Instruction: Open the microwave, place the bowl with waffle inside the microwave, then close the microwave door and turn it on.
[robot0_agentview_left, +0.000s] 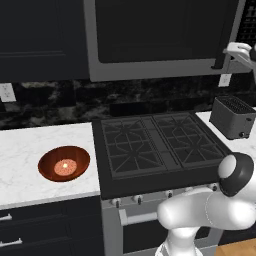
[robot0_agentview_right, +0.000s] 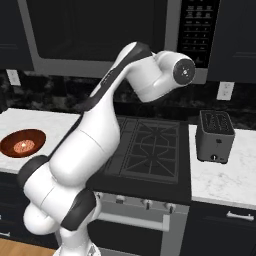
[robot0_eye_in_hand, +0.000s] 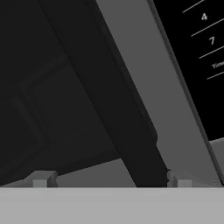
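microwave door (robot0_eye_in_hand: 65, 109) shut, dark glass, black handle bar (robot0_eye_in_hand: 118, 109) | pincer (robot0_eye_in_hand: 109, 180) apart, at handle

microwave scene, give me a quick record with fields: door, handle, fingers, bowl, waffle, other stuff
microwave door: closed, above the stove
handle: black bar close ahead of the hand, between the two fingertips
fingers: open, spread either side of the handle, not closed on it
bowl: on the white counter, left of the stove
waffle: lying in the bowl
button panel: right of the door
toaster: on the counter right of the stove
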